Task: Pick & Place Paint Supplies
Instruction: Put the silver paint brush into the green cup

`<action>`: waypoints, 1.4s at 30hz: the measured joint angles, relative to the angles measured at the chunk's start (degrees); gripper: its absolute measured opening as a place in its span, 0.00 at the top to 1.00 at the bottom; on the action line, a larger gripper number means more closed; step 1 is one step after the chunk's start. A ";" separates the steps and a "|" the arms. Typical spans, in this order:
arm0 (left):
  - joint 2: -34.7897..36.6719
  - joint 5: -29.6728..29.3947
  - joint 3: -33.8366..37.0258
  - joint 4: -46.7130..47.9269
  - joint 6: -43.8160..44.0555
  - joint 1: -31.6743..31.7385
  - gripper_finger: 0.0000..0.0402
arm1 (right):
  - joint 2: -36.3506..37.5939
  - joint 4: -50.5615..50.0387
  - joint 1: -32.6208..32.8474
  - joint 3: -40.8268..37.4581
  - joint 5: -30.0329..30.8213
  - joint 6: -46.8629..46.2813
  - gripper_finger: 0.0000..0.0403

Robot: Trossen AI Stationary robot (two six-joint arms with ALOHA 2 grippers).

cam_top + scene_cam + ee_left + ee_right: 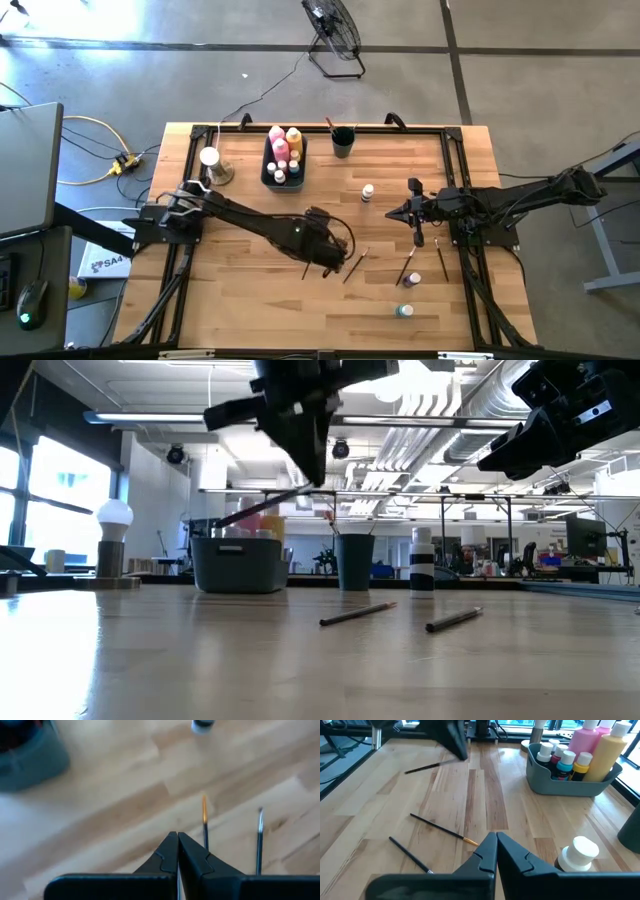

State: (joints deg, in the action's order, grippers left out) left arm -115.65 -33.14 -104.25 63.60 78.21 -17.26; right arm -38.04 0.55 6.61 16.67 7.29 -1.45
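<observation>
My left claw (338, 262), clamped on a paintbrush (422, 767), hangs above mid-table; my right claw (417, 232) waits pinched empty. Bottles fill the grey bin (268, 172). No label reads clearly.

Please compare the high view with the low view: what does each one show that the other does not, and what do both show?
Only the high view shows the floor fan beyond the table and two small paint bottles near the right arm's side.
Only the low view shows that the paintbrush in the shut left gripper hangs clear above the tabletop.
Both show the grey bin and the dark cup.
</observation>
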 joint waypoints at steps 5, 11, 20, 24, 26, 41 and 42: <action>3.19 -8.60 -0.04 -0.03 -4.62 0.00 1.00 | 0.00 0.03 0.02 0.00 0.00 0.00 1.00; 5.97 -19.49 -0.04 -0.21 -13.99 0.03 1.00 | 0.02 0.05 0.00 0.01 0.01 -0.02 1.00; 10.44 -32.06 -0.09 2.33 -32.85 4.68 1.00 | 0.00 0.07 0.02 0.01 0.65 -3.43 1.00; 11.03 -32.09 -0.09 2.59 -39.15 10.41 1.00 | 0.00 0.09 0.02 0.00 0.70 -4.90 1.00; 11.14 -31.40 -0.09 1.84 -41.05 13.52 1.00 | 0.00 0.08 0.00 0.00 0.70 -4.87 1.00; 11.14 6.53 -0.09 -39.08 -77.00 31.11 1.00 | 0.00 0.05 0.02 0.02 0.46 -4.87 1.00; 11.14 8.47 -0.09 -41.16 -77.88 31.89 1.00 | 0.00 0.05 0.02 0.00 0.46 -4.87 1.00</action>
State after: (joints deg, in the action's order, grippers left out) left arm -104.51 -24.67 -104.33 22.44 0.33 14.63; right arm -38.04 0.60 6.63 16.67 7.75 -6.33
